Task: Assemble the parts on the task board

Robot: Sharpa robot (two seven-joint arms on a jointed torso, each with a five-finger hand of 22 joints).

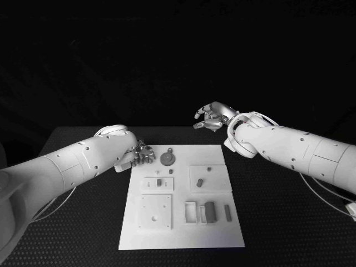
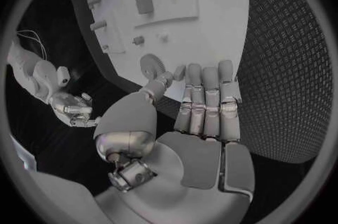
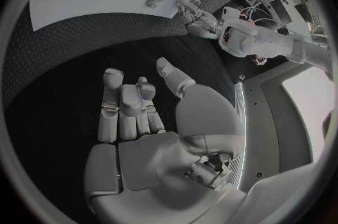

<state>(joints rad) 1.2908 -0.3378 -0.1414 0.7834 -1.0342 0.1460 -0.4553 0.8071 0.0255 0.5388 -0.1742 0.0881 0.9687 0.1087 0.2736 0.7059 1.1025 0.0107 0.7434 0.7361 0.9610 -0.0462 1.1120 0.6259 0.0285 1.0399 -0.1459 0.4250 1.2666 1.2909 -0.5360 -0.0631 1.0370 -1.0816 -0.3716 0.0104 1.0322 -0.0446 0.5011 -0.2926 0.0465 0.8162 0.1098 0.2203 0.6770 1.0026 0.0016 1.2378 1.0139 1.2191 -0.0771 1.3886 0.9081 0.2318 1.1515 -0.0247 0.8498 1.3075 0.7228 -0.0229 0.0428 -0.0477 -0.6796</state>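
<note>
Task board [image 1: 182, 222]: left robot hand [image 1: 134, 155] at edge.

The left hand [image 2: 204, 117] looks like brushed silver metal with a soft sheen and segmented fingers [image 2: 211, 97], and the task board [image 2: 176, 16] just beyond its fingertips is a smooth, matt white plate, seemingly plastic. Near the thumb tip lies a round toothed gear [image 2: 151, 65] with a dull grey, plastic-like surface, while the table [image 2: 281, 66] under the fingers is black with a rough, finely embossed grid texture. The right hand [image 3: 141, 117] shows the same satin metal, its palm plates smooth and faintly glossy against a plain black backdrop.
</note>
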